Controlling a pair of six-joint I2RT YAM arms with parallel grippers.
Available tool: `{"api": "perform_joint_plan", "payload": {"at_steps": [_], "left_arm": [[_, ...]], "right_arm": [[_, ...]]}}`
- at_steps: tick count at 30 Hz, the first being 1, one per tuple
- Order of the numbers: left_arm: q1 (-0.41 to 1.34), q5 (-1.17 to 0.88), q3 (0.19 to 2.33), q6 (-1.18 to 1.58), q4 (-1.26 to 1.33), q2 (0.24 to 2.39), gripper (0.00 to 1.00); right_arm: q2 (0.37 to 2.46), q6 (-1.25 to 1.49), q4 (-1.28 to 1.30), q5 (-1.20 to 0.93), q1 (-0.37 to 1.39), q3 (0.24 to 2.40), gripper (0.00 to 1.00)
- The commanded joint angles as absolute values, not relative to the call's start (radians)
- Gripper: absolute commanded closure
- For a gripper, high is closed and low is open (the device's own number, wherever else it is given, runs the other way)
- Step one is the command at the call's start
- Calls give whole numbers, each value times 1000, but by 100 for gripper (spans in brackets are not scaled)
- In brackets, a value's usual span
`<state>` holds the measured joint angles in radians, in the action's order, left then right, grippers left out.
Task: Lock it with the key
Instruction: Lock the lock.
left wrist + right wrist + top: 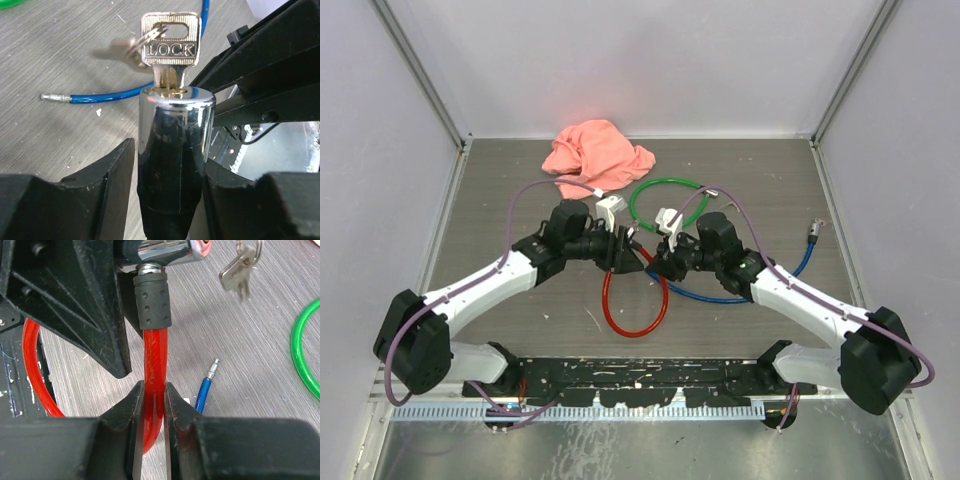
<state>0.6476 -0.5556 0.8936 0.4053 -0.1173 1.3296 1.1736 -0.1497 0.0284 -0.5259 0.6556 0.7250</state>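
Observation:
The chrome lock cylinder [175,125] stands upright between the fingers of my left gripper [170,160]. The jaws are open: a gap shows on the left side, and the right finger sits close against the lock. The key [170,42], stamped LOCK, is pushed into the top of the cylinder, and its spare keys [240,267] hang blurred from the ring. My right gripper [154,390] is shut on the red cable [156,355] just below its black sleeve [152,300], which enters the lock. In the top view both grippers [625,255] [660,265] meet at mid-table above the red loop [620,320].
A blue cable [720,297] lies under the right arm, its metal tip [212,367] near my right fingers. A green cable loop [665,182] and a pink cloth [595,155] lie further back. White walls enclose the table on three sides.

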Motion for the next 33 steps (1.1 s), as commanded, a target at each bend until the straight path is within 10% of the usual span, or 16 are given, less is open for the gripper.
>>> {"api": "perform_joint_plan", "payload": {"at_steps": [1,33], "left_arm": [[666,-455,839,437,141,1277,56],[773,-415,1043,-349,-360,1355,84]], "right_arm": [[1170,-85,-241,-645,675,720,99],[1485,-303,-1348,-631,678,324,99]]}}
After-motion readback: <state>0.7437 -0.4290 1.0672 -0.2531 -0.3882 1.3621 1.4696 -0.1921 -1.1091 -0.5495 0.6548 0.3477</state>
